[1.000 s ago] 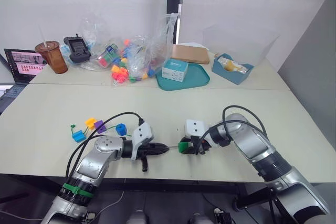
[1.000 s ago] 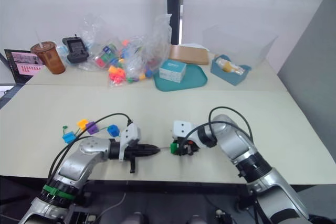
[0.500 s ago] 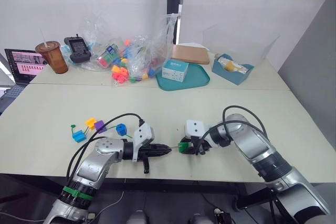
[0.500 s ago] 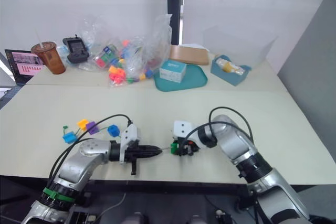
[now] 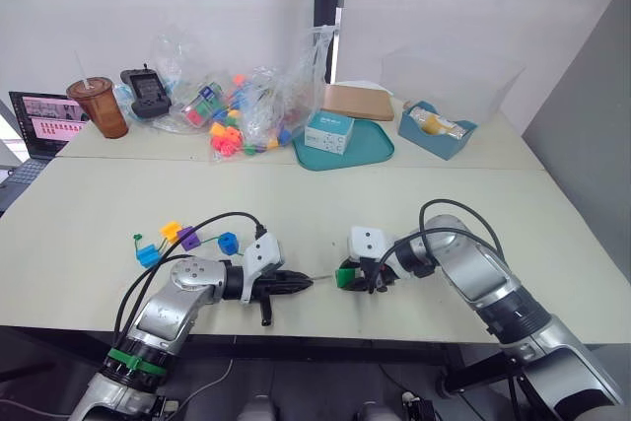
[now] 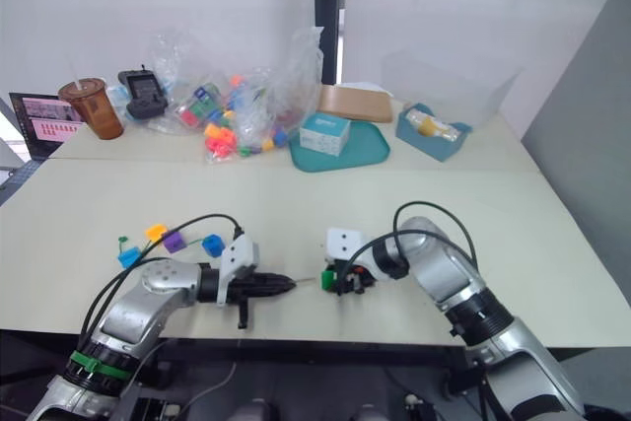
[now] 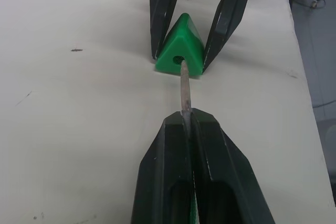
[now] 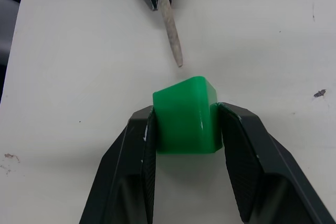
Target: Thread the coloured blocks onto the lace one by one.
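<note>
The left tool (image 7: 188,121), clenched on the lace's stiff tip (image 7: 185,87), aims it lengthwise at the hole of the green block (image 7: 181,51) gripped by the right tool (image 8: 186,124).

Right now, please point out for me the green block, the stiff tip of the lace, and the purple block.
green block (image 7: 181,51), left wrist view, on its sloped face above the hole.
stiff tip of the lace (image 7: 185,90), left wrist view, middle of the bare shaft.
purple block (image 5: 187,238), left eye view, on its top face.
</note>
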Robot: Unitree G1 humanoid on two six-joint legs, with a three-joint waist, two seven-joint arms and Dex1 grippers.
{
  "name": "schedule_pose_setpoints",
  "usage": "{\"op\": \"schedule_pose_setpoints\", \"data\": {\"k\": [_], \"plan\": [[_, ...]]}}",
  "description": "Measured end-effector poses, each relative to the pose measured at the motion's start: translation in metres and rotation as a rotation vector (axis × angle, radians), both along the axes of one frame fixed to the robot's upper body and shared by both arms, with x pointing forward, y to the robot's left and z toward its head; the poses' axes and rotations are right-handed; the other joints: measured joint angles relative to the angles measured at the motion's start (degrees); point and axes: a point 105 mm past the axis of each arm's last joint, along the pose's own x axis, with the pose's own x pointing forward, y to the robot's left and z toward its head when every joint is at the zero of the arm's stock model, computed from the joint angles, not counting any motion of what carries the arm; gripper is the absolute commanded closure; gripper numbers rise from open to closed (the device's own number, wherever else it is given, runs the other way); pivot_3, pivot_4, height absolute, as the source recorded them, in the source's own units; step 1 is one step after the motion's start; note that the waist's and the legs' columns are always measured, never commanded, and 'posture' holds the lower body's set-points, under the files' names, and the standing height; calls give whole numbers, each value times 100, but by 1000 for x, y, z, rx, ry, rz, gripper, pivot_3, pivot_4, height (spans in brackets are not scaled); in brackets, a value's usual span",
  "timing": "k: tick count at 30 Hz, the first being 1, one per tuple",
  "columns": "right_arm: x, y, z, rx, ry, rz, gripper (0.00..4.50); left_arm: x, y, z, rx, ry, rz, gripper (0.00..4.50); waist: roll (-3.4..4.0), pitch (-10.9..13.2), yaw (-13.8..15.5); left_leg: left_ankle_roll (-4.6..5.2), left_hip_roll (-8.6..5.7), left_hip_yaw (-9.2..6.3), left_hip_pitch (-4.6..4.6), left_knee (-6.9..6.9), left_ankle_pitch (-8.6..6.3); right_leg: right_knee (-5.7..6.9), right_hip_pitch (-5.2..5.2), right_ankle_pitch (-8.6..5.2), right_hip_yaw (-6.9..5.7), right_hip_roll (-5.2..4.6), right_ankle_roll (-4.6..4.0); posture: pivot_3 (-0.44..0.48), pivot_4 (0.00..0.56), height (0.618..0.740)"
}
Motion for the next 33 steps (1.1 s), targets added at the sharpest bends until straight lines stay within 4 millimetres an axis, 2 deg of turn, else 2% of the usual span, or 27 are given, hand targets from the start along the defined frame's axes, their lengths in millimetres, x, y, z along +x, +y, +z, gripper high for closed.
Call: {"op": "schedule_pose_setpoints", "data": {"k": [15,33], "plan": [[-1,-1,0,-7,4,-6,3222,-2,-9,-6,21,1,-15,4500,0,0,4,0,0,0,0,0,0,-1,0,0,0,0,0,0,150,740],[-3,-3,0,-14,7,-7,3222,1,-15,-4,-7,7,-11,4500,0,0,34,1,0,-1,2,1,-1,-8,8,0,-2,-1,1,0,150,740]]}}
